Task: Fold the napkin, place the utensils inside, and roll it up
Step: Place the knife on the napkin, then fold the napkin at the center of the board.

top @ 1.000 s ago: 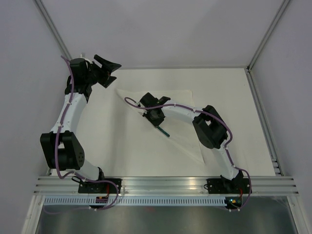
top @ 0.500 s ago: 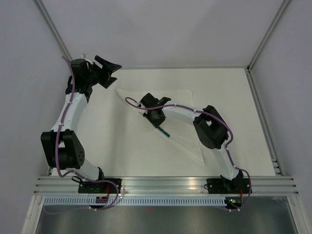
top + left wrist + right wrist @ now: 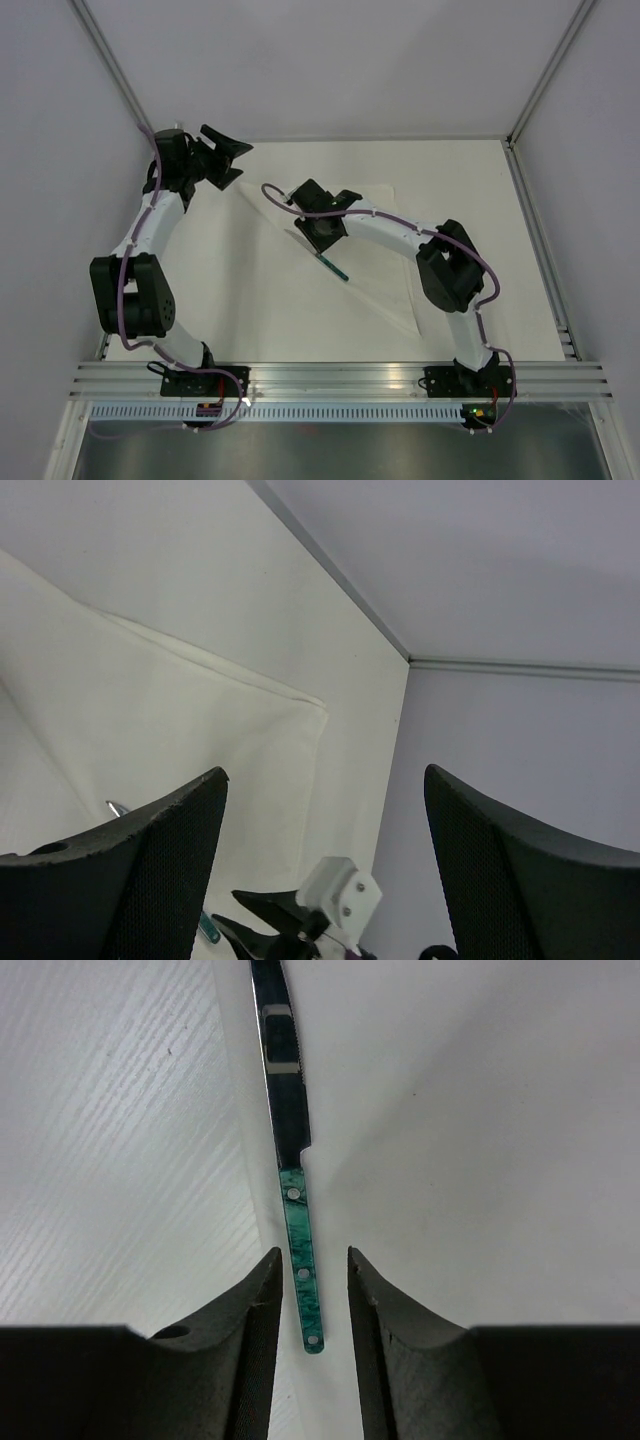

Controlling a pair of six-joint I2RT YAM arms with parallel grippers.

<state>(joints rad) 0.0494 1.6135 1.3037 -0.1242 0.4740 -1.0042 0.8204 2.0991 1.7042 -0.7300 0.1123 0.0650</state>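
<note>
Table (image 3: 500,220): a white top, as I saw it from the overhead camera, with both arms reaching out over it from the near edge.
Napkin (image 3: 385,285): a white cloth, folded into a triangle, lay flat on the table. Its nearest corner pointed toward the right arm's base, and its long edge ran away toward the far left.
Knife (image 3: 332,267): a slim piece with a mottled teal handle and a bright steel blade lay along the napkin's long edge, roughly parallel to it. I could not tell whether it rested wholly on the cloth. Nothing held it.
Right gripper (image 3: 322,235): it hung over the napkin just beyond the knife, on the knife's far-right side.
Right fingers (image 3: 255,1310): I read a narrow gap between them. In the wrist view the end of the handle showed through that gap, but the pads stood clear of it and pinched nothing.
Left gripper (image 3: 228,158): it was raised near the table's far-left corner, past the napkin's far-left tip and apart from the cloth.
Left fingers (image 3: 150,880): they were spread wide and empty. Between them the wrist camera showed me the napkin's far corner and the back wall.
</note>
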